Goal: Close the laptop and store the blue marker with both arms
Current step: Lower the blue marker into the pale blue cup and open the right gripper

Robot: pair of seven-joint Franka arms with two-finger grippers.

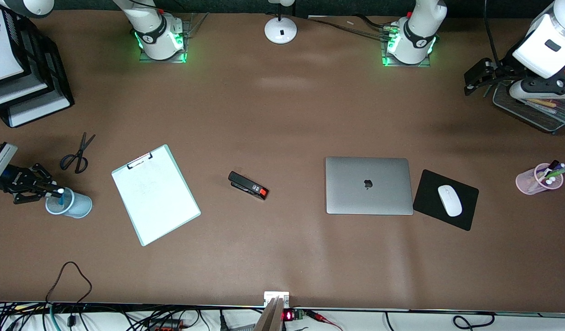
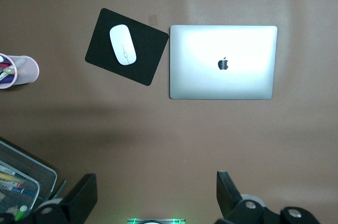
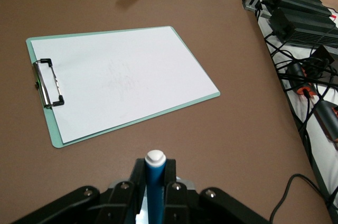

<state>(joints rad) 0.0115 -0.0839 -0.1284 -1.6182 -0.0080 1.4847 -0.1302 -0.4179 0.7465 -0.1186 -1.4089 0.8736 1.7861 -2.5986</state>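
The laptop [image 1: 368, 185] lies closed on the table, silver lid up with the dark apple logo; it also shows in the left wrist view [image 2: 223, 63]. My right gripper [image 1: 56, 193] is shut on the blue marker [image 1: 60, 196], white end up, and holds it upright in the mouth of a light-blue cup [image 1: 80, 208] at the right arm's end of the table. The right wrist view shows the marker [image 3: 155, 182] clamped between the fingers of the right gripper [image 3: 155, 167]. My left gripper [image 1: 476, 78] is open and empty, up over the table beside a mesh tray; its fingers stand wide apart in the left wrist view [image 2: 156, 197].
A black mouse pad [image 1: 429, 184] with a white mouse [image 1: 449, 200] lies beside the laptop. A pink pen cup [image 1: 538, 180] and a mesh tray [image 1: 535, 110] stand at the left arm's end. A clipboard [image 1: 156, 194], stapler [image 1: 248, 185], scissors [image 1: 77, 154] and stacked trays [image 1: 25, 87] are there too.
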